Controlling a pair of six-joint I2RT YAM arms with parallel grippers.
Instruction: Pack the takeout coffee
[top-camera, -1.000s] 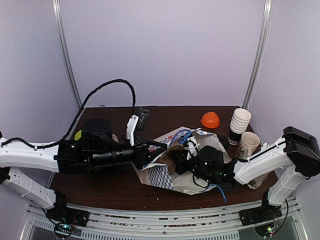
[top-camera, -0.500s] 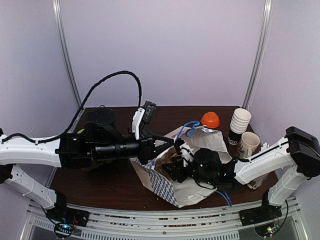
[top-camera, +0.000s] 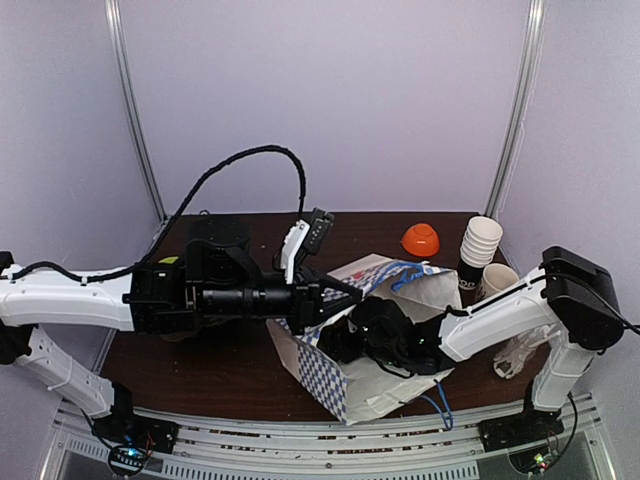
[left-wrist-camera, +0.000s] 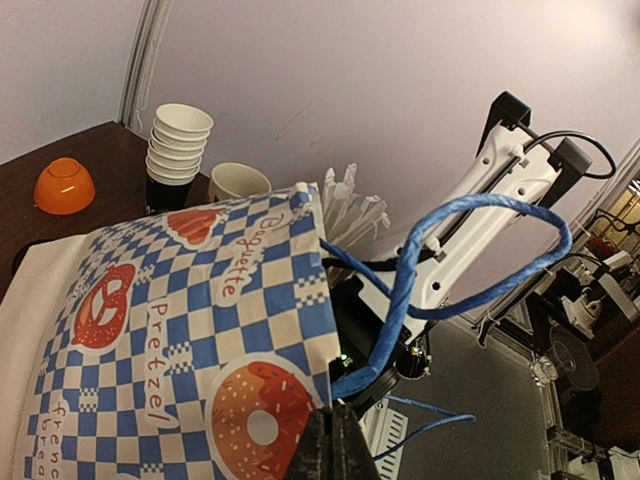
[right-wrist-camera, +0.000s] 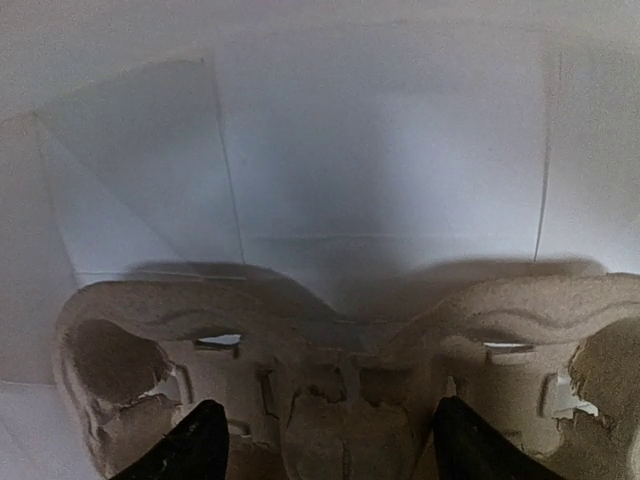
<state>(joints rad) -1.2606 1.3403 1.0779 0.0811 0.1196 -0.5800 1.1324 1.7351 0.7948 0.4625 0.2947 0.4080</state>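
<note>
Paper is most of what we see: a white paper bag (top-camera: 325, 365) printed with blue checks, pretzels and doughnuts lies on its side, open-mouthed, on the dark table (top-camera: 220, 370) between the two arms. The left gripper (left-wrist-camera: 332, 430) is closed tight, its fingers meeting in a point, and we see it pinching the bag at the rim, just where the blue cord handle (left-wrist-camera: 498, 203) springs up and loops away. From above, the left arm reaches in from the left and holds that edge up, so the mouth faces the right arm. The right gripper (right-wrist-camera: 335, 445) is deep inside the bag, with white paper walls all around it. Its two dark fingers (right-wrist-camera: 200, 445) stand well apart, with nothing clamped between them. Right in front of them lies a brown moulded pulp cup carrier (right-wrist-camera: 330, 340), whose middle sits between the fingertips. We cannot find the takeout coffee in any view, and whether it sits in the bag we cannot tell. Beyond the bag, toward the far right of the table, we see an orange bowl (top-camera: 421, 239), a stack of lidless paper cups (top-camera: 481, 240) and, just beside it, a white mug (top-camera: 497, 282). A bundle of wrapped straws (left-wrist-camera: 350, 200) shows behind the bag's rim in the left wrist view.
</note>
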